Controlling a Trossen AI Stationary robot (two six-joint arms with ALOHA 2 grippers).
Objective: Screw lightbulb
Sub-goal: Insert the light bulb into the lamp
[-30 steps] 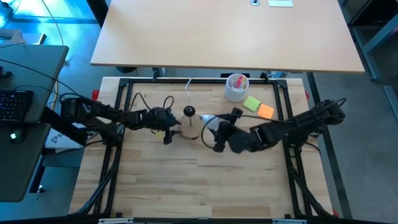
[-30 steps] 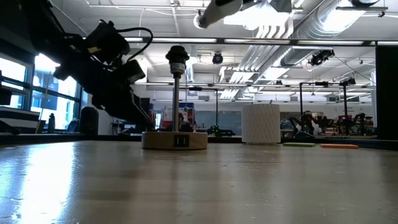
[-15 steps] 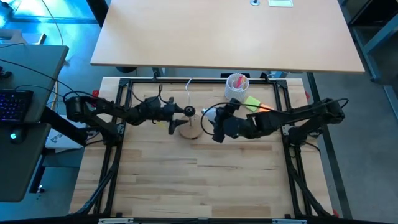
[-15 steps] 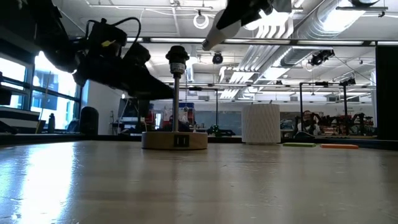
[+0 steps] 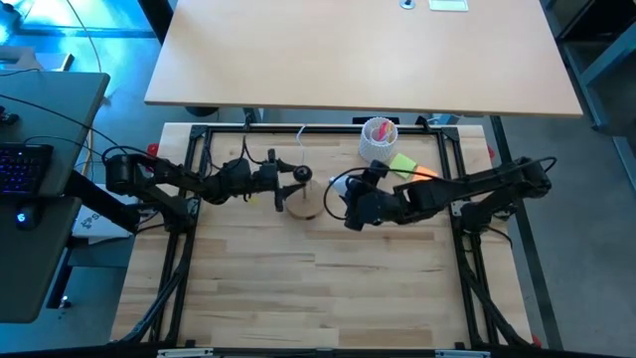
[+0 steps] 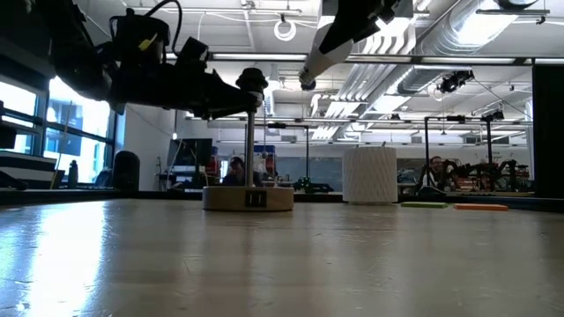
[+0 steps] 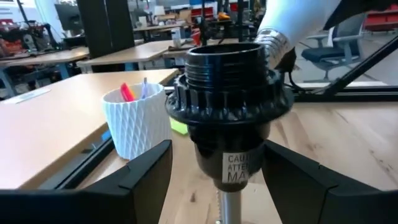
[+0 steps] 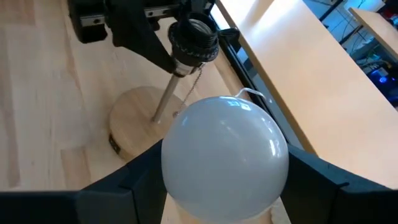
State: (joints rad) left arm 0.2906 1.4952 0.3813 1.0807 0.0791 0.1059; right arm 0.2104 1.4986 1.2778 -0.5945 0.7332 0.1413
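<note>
Near the back middle of the table point(image 5: 298, 288), the left gripper point(image 7: 214, 180) has its two fingers set on either side of the black socket point(image 7: 229, 112), just below its collar, on the metal post of the wooden stand point(image 5: 304, 209); whether they press it cannot be told. Just to the right and a little higher, the right gripper point(image 8: 221, 186) is clamped around the lightbulb point(image 8: 225, 152), whose screw base point(image 6: 307, 81) points down toward the socket without touching it. Behind stands a white ribbed cup point(image 5: 378, 140), beside green and orange notes point(image 5: 413, 171).
</note>
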